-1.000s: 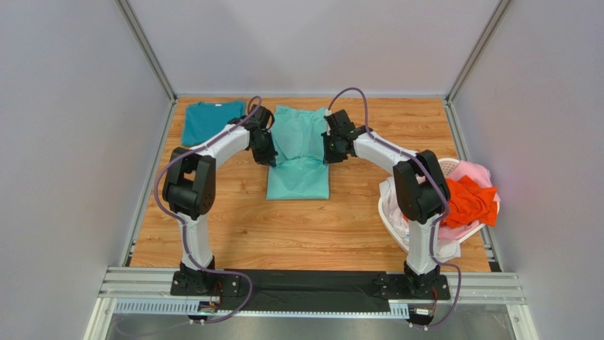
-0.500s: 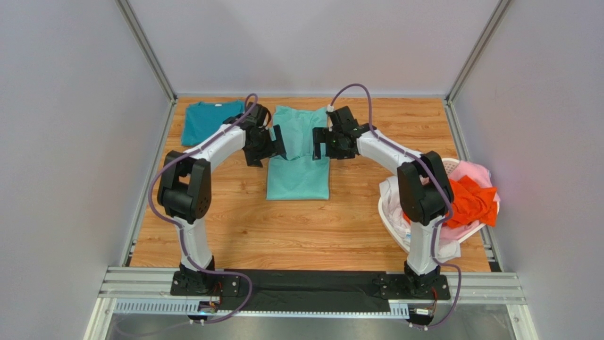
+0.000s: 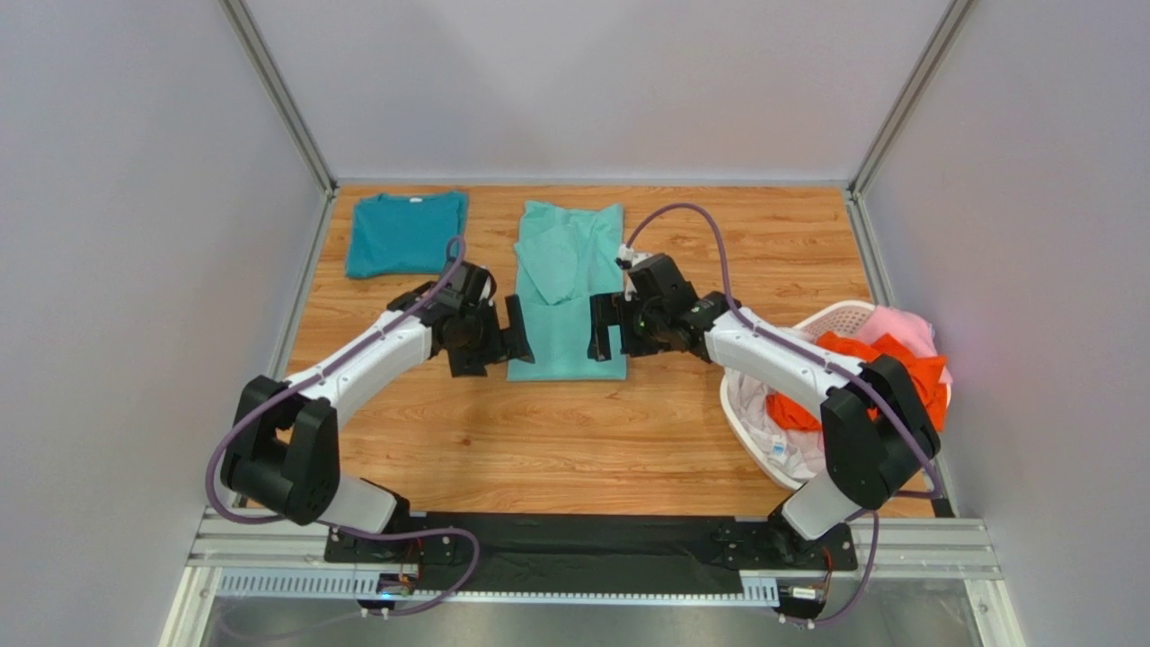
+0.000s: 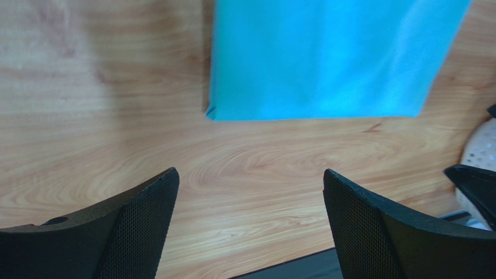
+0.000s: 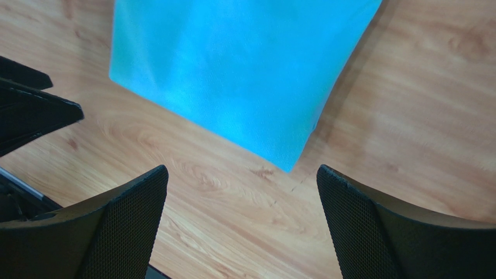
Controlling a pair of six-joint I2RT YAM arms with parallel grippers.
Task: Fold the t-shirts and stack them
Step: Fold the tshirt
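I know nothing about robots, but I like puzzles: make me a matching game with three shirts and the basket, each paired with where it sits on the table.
Things:
1 mint shirt
2 teal shirt
3 orange shirt
4 basket

Places:
A far left corner
B right edge
C in the basket
D centre

Pairs: 1-D, 2-A, 3-C, 4-B

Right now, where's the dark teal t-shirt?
Top view: the dark teal t-shirt lies folded at the far-left corner of the table, apart from the mint t-shirt to its right.
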